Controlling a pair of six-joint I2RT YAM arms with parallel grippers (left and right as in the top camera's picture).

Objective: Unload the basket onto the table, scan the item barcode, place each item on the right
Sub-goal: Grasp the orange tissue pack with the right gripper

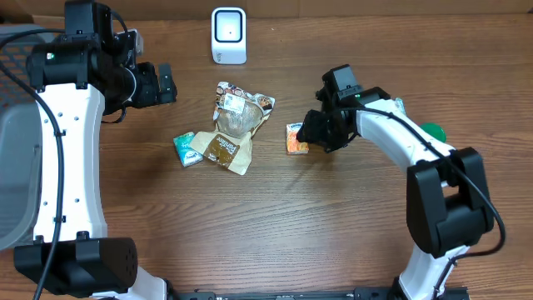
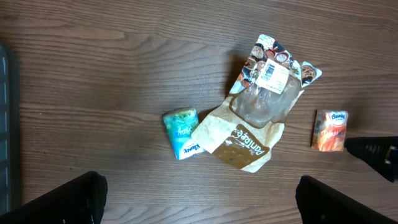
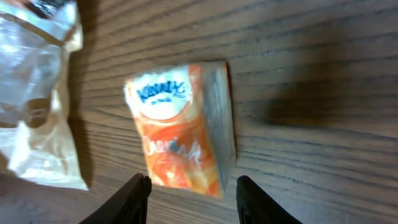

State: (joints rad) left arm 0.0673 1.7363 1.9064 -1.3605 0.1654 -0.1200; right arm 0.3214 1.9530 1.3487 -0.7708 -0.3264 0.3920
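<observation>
Left of the scanner [image 1: 228, 35], the left gripper [image 1: 169, 83] hangs, jaws wide apart. Right of the scanner, the orange packet [image 1: 294, 140] lies on the tabletop [image 1: 275, 225], the right gripper [image 1: 310, 133] just beside it, jaws apart. Scanning looks undone: grasping and presenting remain.

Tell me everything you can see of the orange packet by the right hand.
The orange packet is a small soft pack in glossy plastic wrap, orange with a white oval label in blue lettering. It lies flat, label up, on the wooden table, just right of the crumpled bag without touching it. The right hand hovers at its lower end, fingers apart, not gripping it.
</observation>
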